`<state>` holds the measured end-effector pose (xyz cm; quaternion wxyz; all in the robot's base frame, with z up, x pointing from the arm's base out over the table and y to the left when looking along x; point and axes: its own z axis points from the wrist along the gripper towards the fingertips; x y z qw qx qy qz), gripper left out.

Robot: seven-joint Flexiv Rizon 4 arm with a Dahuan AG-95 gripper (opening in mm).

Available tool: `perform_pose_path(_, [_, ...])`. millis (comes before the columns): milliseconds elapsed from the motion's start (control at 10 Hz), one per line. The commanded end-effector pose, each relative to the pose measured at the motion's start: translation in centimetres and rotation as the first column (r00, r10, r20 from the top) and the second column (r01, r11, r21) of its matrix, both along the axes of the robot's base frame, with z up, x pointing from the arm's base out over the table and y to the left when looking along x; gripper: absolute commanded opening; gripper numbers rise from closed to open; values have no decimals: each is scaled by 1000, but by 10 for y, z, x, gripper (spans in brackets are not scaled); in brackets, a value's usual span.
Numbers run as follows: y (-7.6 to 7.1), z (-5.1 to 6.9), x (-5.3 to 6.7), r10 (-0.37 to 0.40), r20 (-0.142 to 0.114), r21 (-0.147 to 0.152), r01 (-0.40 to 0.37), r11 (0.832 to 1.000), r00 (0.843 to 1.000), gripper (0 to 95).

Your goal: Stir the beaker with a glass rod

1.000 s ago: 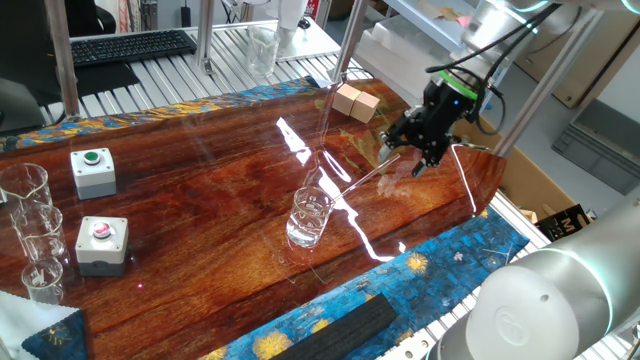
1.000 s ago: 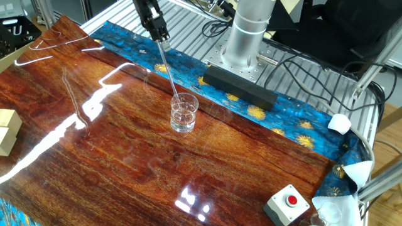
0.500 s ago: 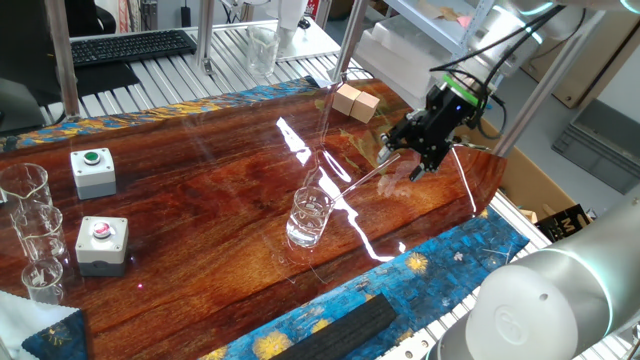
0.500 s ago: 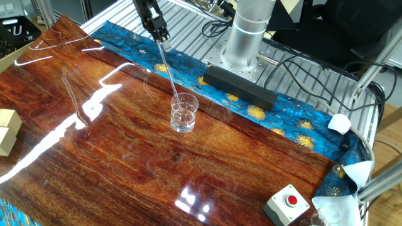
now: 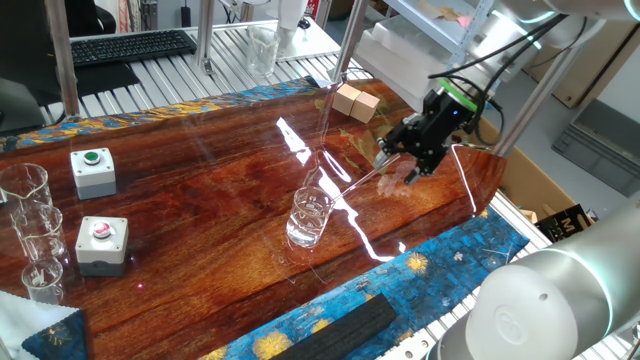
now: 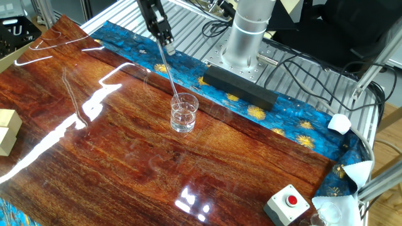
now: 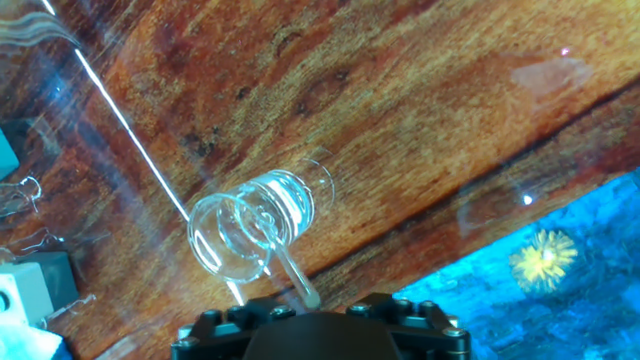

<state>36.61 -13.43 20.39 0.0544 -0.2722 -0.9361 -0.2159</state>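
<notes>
Overhead, the black two-finger gripper (image 6: 167,45) has its jaws clamped on the thin transparent glass rod (image 6: 171,73). From there the rod slants down into the small clear glass beaker (image 6: 184,113), which stands on the glossy brown wooden table (image 6: 94,157).

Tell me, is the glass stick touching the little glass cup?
Touching. In the hand view the glass rod runs down over the beaker's rim and inside it; the other fixed view shows its lower end inside too.

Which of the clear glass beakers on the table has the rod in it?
The lone beaker standing mid-table: the glass rod slants down into it from the gripper. The three beakers lined up at the table's edge beside the grey button boxes hold no rod.
</notes>
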Motion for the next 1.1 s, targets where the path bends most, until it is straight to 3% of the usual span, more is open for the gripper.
perform_pose_path(100, [2,0,1,-3,1,-2,3,1000,1000,570])
perform_pose_path(1100, [7,-1,21,-13,3,-6,13,1000,1000,570])
